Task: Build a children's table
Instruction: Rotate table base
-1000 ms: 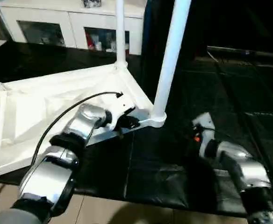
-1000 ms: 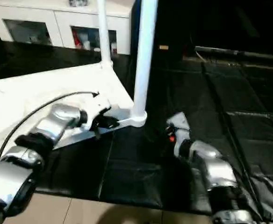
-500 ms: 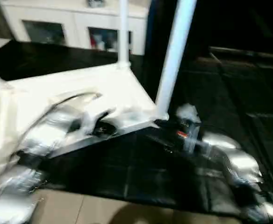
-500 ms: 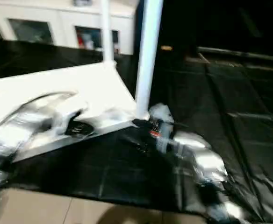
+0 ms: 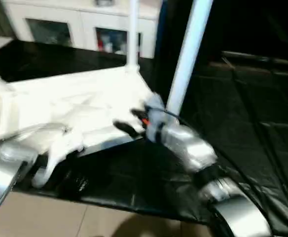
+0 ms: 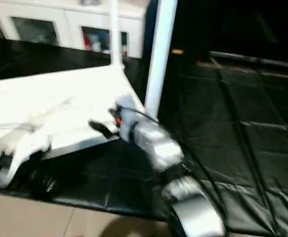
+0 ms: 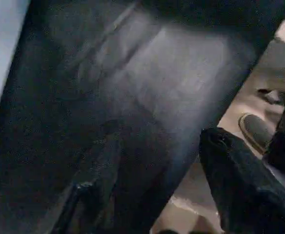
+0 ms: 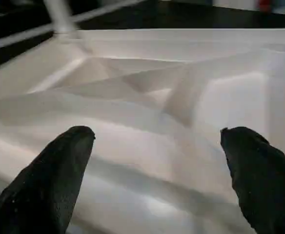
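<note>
Two silver forearms low; right end effector [image 8: 157, 146] spread over table top [image 5: 75, 98]

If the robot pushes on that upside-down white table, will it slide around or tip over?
The table top lies flat, ribbed underside up, on the black mat, so it would probably slide rather than tip. It looks like thin moulded plastic, so likely light for its size. The tall legs standing in the corner sockets might wobble if knocked sideways.

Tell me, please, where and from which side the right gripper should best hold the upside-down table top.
Probably the near long edge of the table top, approached from the robot's side. The top lies ribs-up on the black mat; that edge is exposed, and the open right gripper already faces it.
</note>
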You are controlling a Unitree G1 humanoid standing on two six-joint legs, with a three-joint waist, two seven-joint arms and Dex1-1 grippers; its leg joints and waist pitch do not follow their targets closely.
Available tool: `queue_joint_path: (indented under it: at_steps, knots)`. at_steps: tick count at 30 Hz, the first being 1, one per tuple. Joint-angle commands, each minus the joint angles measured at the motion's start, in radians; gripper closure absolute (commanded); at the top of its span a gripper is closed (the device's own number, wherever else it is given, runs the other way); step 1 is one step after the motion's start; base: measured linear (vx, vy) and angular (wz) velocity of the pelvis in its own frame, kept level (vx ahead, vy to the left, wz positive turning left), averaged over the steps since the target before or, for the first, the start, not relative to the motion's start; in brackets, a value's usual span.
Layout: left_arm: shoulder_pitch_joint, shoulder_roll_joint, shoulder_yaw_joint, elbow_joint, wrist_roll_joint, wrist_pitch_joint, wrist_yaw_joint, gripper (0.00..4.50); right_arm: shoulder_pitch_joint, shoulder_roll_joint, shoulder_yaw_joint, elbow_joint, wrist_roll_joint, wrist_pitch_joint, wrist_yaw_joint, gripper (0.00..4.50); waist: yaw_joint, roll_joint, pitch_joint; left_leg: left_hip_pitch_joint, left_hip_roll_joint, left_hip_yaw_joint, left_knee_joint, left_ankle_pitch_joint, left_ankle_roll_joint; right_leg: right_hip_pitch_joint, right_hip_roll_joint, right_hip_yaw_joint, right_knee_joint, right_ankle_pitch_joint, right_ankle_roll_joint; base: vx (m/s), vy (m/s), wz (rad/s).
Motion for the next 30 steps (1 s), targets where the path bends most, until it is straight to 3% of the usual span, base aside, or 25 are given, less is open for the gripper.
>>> queue_joint_path:
  at_steps: [1, 4, 7, 8, 11, 14, 15, 18, 23, 27, 28, 29, 30]
  knots:
    - [-0.005, -0.005, 0.006, 0.003, 0.032, 0.004, 0.052, 1.35, -0.022, -0.003, -0.042, 0.046, 0.000, -0.020, -0.066, 0.00, -0.009, 0.036, -0.058, 0.001, -0.019, 0.018, -0.070, -0.232, -0.042, 0.052, -0.026, 0.047, -0.051, -0.209, -0.180, 0.000, 0.000, 0.00]
    - [0.000, 0.008, -0.006, 0.026, 0.066, 0.003, 0.141, 1.17, -0.082, -0.027, -0.119, 0.193, 0.003, -0.111, -0.255, 0.00, -0.007, 0.036, -0.060, -0.002, -0.023, 0.017, -0.068, -0.241, -0.050, 0.056, -0.027, 0.047, -0.048, -0.212, -0.170, 0.000, 0.000, 0.00]
    - [-0.007, 0.004, -0.004, 0.039, 0.075, 0.001, 0.168, 1.01, -0.093, -0.045, -0.139, 0.226, 0.002, -0.139, -0.307, 0.00, -0.006, 0.031, -0.060, -0.001, -0.026, 0.020, -0.063, -0.256, -0.045, 0.053, -0.025, 0.047, -0.050, -0.229, -0.162, 0.000, 0.000, 0.00]
    - [-0.024, -0.009, 0.002, 0.062, 0.081, -0.009, 0.189, 0.81, -0.099, -0.072, -0.157, 0.249, 0.000, -0.160, -0.363, 0.00, -0.003, 0.043, -0.061, 0.000, -0.027, 0.019, -0.062, -0.255, -0.047, 0.052, -0.025, 0.046, -0.048, -0.226, -0.160, 0.000, 0.000, 0.00]
    - [-0.037, -0.019, 0.002, 0.080, 0.086, -0.019, 0.206, 0.71, -0.109, -0.096, -0.172, 0.279, -0.004, -0.182, -0.399, 0.00, -0.003, 0.035, -0.063, 0.002, -0.027, 0.021, -0.059, -0.255, -0.045, 0.051, -0.022, 0.046, -0.045, -0.196, -0.171, 0.000, 0.000, 0.00]
    - [-0.052, -0.026, -0.009, 0.091, 0.095, -0.028, 0.220, 0.36, -0.117, -0.124, -0.183, 0.305, -0.016, -0.203, -0.436, 0.00, -0.002, 0.034, -0.062, -0.002, -0.029, 0.019, -0.058, -0.274, -0.041, 0.052, -0.021, 0.045, -0.047, -0.223, -0.166, 0.000, 0.000, 0.00]
    - [-0.062, -0.039, -0.020, 0.114, 0.099, -0.048, 0.248, 0.32, -0.129, -0.148, -0.197, 0.339, -0.018, -0.227, -0.460, 0.00, -0.002, 0.040, -0.062, -0.003, -0.030, 0.018, -0.057, -0.280, -0.040, 0.052, -0.021, 0.045, -0.047, -0.232, -0.165, 0.000, 0.000, 0.00]
    - [-0.073, -0.049, -0.036, 0.129, 0.102, -0.063, 0.273, 0.12, -0.140, -0.174, -0.213, 0.370, -0.016, -0.247, -0.471, 0.00, 0.000, 0.035, -0.064, -0.004, -0.030, 0.019, -0.055, -0.290, -0.038, 0.052, -0.021, 0.044, -0.047, -0.241, -0.167, 0.000, 0.000, 0.00]
    - [-0.105, -0.121, -0.037, 0.196, 0.122, -0.134, 0.356, 0.04, -0.145, -0.233, -0.239, 0.396, -0.007, -0.265, -0.473, 0.00, 0.009, 0.037, -0.069, -0.009, -0.031, 0.020, -0.049, -0.246, -0.030, 0.056, -0.018, 0.043, -0.039, -0.167, -0.182, 0.000, 0.000, 0.00]
    - [-0.098, -0.183, 0.008, 0.210, 0.103, -0.164, 0.421, 0.04, -0.138, -0.266, -0.252, 0.404, -0.002, -0.276, -0.461, 0.00, 0.011, 0.033, -0.075, -0.021, -0.031, 0.019, -0.042, -0.193, -0.024, 0.063, -0.020, 0.042, -0.031, -0.120, -0.186, 0.000, 0.000, 0.00]
    - [-0.088, -0.209, 0.038, 0.204, 0.086, -0.170, 0.451, 0.04, -0.135, -0.274, -0.253, 0.406, -0.005, -0.283, -0.448, 0.00, 0.010, 0.036, -0.075, -0.024, -0.032, 0.019, -0.040, -0.181, -0.021, 0.062, -0.018, 0.042, -0.026, -0.097, -0.192, 0.000, 0.000, 0.00]
    - [-0.060, -0.273, 0.116, 0.181, 0.065, -0.202, 0.540, 0.04, -0.124, -0.282, -0.242, 0.396, -0.010, -0.294, -0.381, 0.00, 0.007, 0.049, -0.071, -0.025, -0.032, 0.019, -0.039, -0.202, -0.023, 0.060, -0.018, 0.041, -0.030, -0.101, -0.195, 0.000, 0.000, 0.00]
    - [-0.044, -0.309, 0.159, 0.165, 0.051, -0.215, 0.581, 0.04, -0.117, -0.283, -0.235, 0.387, -0.013, -0.301, -0.335, 0.00, 0.005, 0.043, -0.072, -0.025, -0.030, 0.020, -0.038, -0.217, -0.019, 0.062, -0.018, 0.041, -0.033, -0.104, -0.199, 0.000, 0.000, 0.00]
